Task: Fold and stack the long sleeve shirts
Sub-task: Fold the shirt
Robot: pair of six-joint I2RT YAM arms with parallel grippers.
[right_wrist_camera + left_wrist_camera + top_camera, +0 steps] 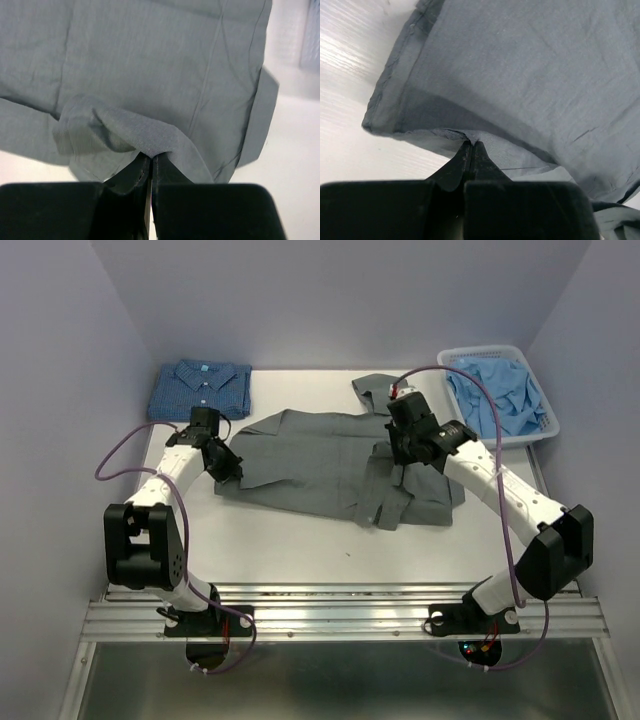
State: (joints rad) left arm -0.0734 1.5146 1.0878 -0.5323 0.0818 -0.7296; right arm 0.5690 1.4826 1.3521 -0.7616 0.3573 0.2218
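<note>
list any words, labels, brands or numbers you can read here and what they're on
None can be read.
Pale tag inside the collar of the blue checked shirt: too small to read.
Grey shirt and basket: no print visible in any view.

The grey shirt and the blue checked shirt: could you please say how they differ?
The grey shirt is plain, the blue checked shirt patterned. The grey shirt lies spread, pinched by the left end effector and right end effector; the blue checked shirt sits folded far-left, untouched. Both are collared.
</note>
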